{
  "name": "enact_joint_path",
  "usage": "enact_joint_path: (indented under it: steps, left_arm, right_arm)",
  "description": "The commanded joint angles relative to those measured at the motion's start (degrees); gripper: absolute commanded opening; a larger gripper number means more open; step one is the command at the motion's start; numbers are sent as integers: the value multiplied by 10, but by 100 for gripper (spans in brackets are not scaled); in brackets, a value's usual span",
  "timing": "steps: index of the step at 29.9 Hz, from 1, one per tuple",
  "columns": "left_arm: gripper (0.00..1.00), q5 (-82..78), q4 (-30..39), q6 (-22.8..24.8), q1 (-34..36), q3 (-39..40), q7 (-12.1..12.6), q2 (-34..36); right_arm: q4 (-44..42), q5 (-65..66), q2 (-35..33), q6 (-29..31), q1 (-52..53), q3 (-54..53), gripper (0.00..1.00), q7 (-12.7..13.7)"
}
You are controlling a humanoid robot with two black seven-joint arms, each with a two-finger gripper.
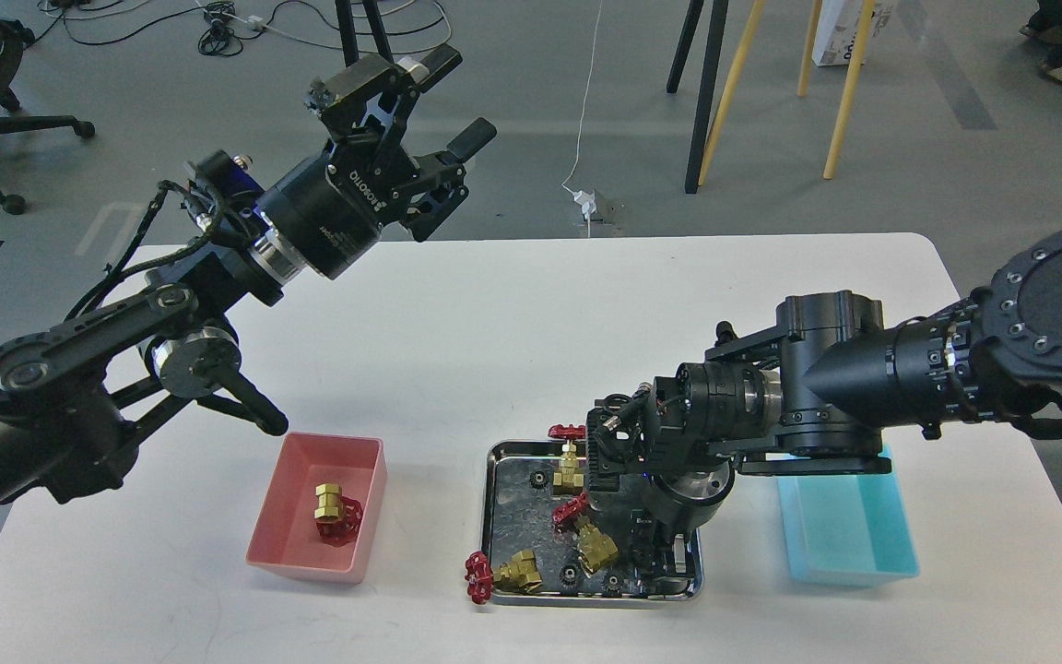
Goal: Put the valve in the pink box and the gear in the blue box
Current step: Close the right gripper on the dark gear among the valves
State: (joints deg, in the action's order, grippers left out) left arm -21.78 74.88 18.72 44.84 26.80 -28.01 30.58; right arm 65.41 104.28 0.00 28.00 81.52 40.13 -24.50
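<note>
One brass valve (332,510) with a red handwheel lies in the pink box (294,503) at the front left. Three more valves (571,466) (589,538) (510,572) lie in the steel tray (491,516), along with small black gears (538,478) (570,576). My right gripper (658,553) points down into the tray's right part; its dark fingers cannot be told apart against the tray. The blue box (849,539) sits to the right of the tray, partly under my right arm, and its visible part looks empty. My left gripper (454,100) is open and empty, raised high over the table's far left.
The white table (513,323) has rounded corners. One valve's red wheel overhangs the tray's front-left corner. Beyond the table, the floor holds cables, a chair at the left, and black and yellow stand legs (706,92).
</note>
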Motion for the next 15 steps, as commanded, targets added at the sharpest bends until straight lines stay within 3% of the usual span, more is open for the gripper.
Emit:
enact_joint_path:
  steps: [1,8,15]
  left_arm:
    - [72,0,-4,0,0,0,0,0]
    - [72,0,-5,0,-1,0,0,-1]
    - [72,0,-11,0,-7,0,0,-1]
  right_arm:
    - [2,-16,0,0,1,-2,50,-2]
    - [2,-35,0,0,0,-2,44,-7]
    - [-9,-35,0,0,-11,-2,44,-6]
